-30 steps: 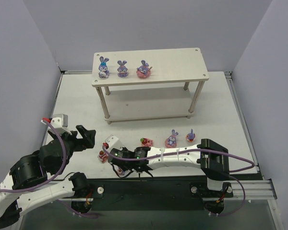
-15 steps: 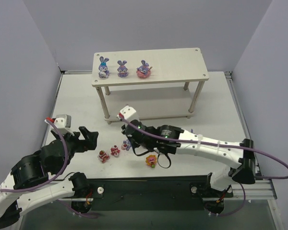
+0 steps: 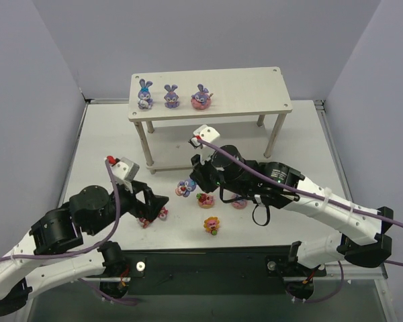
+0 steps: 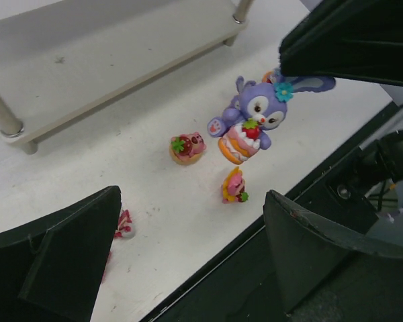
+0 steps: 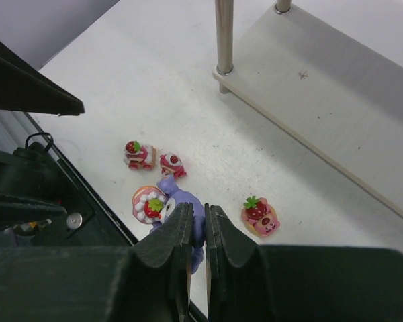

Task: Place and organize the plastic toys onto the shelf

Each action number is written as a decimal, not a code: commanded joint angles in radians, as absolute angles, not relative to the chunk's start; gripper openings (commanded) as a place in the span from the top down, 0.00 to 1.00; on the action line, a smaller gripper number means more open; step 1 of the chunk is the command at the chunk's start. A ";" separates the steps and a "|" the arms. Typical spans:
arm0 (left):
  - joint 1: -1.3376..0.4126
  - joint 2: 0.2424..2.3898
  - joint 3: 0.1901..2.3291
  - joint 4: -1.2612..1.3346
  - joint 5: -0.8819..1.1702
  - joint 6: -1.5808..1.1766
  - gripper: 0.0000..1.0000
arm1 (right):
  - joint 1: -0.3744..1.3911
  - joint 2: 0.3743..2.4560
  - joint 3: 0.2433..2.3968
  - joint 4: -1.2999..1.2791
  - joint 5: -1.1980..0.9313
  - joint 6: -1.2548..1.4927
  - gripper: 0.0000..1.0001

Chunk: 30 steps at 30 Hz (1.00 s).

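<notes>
The pale shelf (image 3: pixel 242 87) stands at the back; three purple bunnies (image 3: pixel 170 96) sit on the left of its top board. My right gripper (image 3: pixel 191 182) is shut on the ear of a purple bunny holding a strawberry cake (image 5: pixel 178 200), high above the table in front of the shelf. That bunny also shows in the left wrist view (image 4: pixel 252 121). My left gripper (image 3: pixel 154 201) is open and empty, high over two small red cake pieces (image 3: pixel 162 213). Another strawberry piece (image 3: pixel 205 199) and an orange-pink piece (image 3: pixel 212 225) lie close by.
The shelf's lower board (image 5: pixel 322 114) and front left leg (image 5: pixel 223 37) are just beyond the held bunny. A pink toy (image 3: pixel 239 201) lies partly hidden under the right arm. The black rail (image 3: pixel 208 258) runs along the table's near edge.
My right arm has lifted away from the near edge toward the shelf with the bunny in its fingers. My left gripper has moved right, over the small red pieces.
</notes>
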<state>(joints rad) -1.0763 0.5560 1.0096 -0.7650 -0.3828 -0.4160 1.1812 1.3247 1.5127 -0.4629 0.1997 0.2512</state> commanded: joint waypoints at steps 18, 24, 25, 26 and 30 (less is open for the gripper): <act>-1.071 0.877 1.230 -0.555 0.138 -0.173 0.03 | 1.147 1.224 1.620 -0.580 -0.054 0.175 1.00; -1.057 0.923 1.249 -0.546 0.172 -0.173 0.03 | 1.147 1.204 1.621 -0.591 -0.078 0.147 1.00; -1.048 0.930 1.249 -0.540 0.205 -0.178 0.03 | 1.149 1.198 1.624 -0.592 -0.084 0.146 1.00; -1.025 0.937 1.249 -0.537 0.233 -0.182 0.03 | 1.147 1.197 1.623 -0.592 -0.100 0.144 1.00; -0.980 0.966 1.261 -0.522 0.322 -0.202 0.04 | 1.147 1.190 1.628 -0.606 -0.104 0.143 1.00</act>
<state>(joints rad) -1.0153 0.9466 1.1992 -0.5983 0.2104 -0.1944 1.1522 1.2240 1.5806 -0.6060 -0.0814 0.1555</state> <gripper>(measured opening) 0.970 0.098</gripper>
